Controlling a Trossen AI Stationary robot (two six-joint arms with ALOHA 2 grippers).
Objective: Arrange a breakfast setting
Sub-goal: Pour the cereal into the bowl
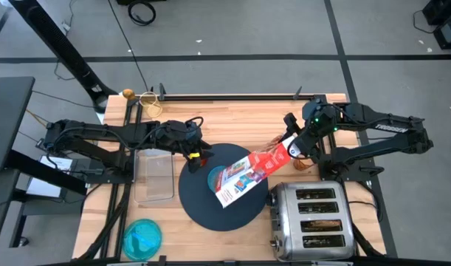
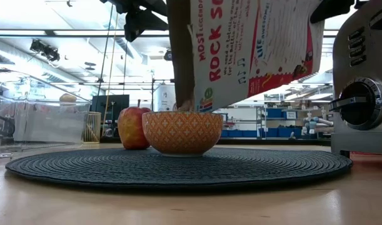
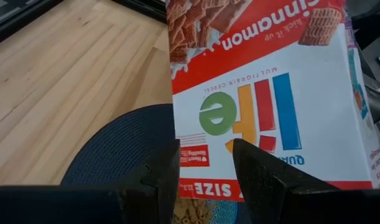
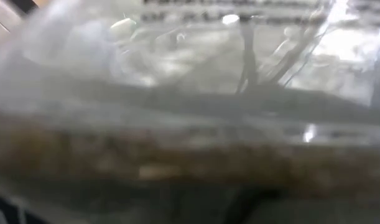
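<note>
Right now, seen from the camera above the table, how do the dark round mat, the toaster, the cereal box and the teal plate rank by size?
1. Dark round mat, largest.
2. Toaster.
3. Cereal box, tilted over the mat, so its apparent size is unsure.
4. Teal plate, smallest.

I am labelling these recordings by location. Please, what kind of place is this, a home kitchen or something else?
Probably a lab or workshop, not a home. The wooden table stands on a grey floor with cables. Beyond the bowl, the low view shows an open hall with storage shelves and ceiling strip lights.
</note>
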